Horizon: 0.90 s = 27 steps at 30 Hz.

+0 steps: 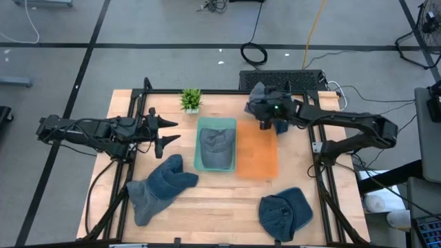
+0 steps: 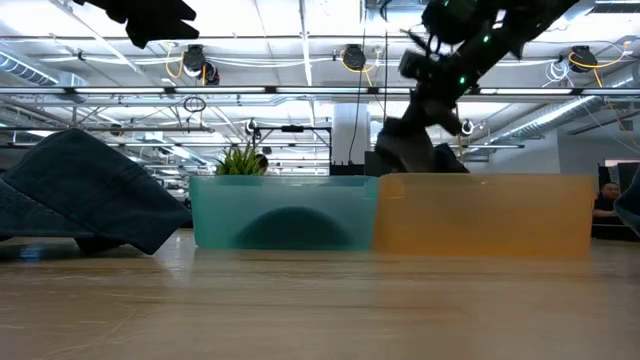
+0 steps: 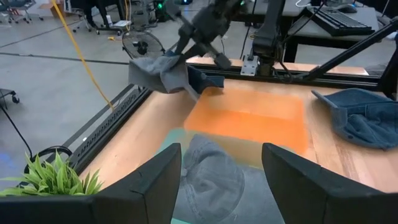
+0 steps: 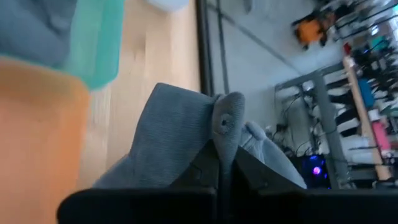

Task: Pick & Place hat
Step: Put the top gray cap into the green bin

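Observation:
My right gripper (image 1: 265, 117) is shut on a grey-blue hat (image 1: 265, 100) and hovers over the far end of the orange bin (image 1: 256, 160). The low view shows that hat (image 2: 408, 148) hanging clear above the bin. A second grey hat (image 1: 215, 146) lies inside the teal bin (image 1: 200, 131). Two darker blue hats rest on the table, one near left (image 1: 162, 186) and one near right (image 1: 286, 213). My left gripper (image 1: 171, 132) is open, beside the teal bin's left wall and above table level. My right gripper (image 4: 224, 163) pinches a bunched fold of the hat's cloth (image 4: 225, 121) between its two fingers. The hat is lifted clear and hangs slack below the gripper (image 2: 440, 70), over the orange bin's far rim.
A small green plant (image 1: 191, 100) stands at the table's far edge beside the teal bin. The two bins sit side by side mid-table. Bare wood lies along the near edge between the two loose hats. Cables and a black keyboard-like unit (image 1: 282, 79) lie beyond the far edge.

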{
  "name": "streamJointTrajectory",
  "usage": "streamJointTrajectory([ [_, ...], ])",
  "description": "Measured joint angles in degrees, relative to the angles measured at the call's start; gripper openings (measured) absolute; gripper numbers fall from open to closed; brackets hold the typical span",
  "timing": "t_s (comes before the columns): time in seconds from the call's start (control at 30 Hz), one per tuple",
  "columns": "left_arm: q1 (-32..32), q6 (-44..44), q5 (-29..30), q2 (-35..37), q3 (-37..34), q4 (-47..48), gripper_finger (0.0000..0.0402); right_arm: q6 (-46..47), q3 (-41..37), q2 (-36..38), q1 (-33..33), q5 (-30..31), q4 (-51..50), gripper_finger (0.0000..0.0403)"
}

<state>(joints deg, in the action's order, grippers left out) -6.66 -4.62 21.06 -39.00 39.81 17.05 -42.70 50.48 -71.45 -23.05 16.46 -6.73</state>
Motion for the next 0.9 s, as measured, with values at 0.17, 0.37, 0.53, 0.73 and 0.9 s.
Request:
streamJointTrajectory([
  [0.17,0.0,-0.2,0.4,0.0,0.0,-2.2,0.023,-0.1,0.0,4.2,0.3,0.0,0.4,0.0001],
  [0.37,0.0,-0.4,0.4,0.0,0.0,-2.8,0.023,-2.7,0.0,7.1,0.3,0.1,2.7,0.0001],
  [0.53,0.0,-0.7,0.4,0.0,0.0,-2.7,0.023,-3.1,0.0,8.7,0.3,0.1,3.9,0.0],
  [0.73,0.0,-1.3,1.4,0.0,0.0,-2.8,0.023,-7.5,0.0,10.0,0.3,3.6,3.5,0.0],
  [0.9,0.0,-2.5,1.5,0.0,0.0,-4.0,0.023,-12.0,0.0,10.9,0.8,9.5,3.4,0.0],
])
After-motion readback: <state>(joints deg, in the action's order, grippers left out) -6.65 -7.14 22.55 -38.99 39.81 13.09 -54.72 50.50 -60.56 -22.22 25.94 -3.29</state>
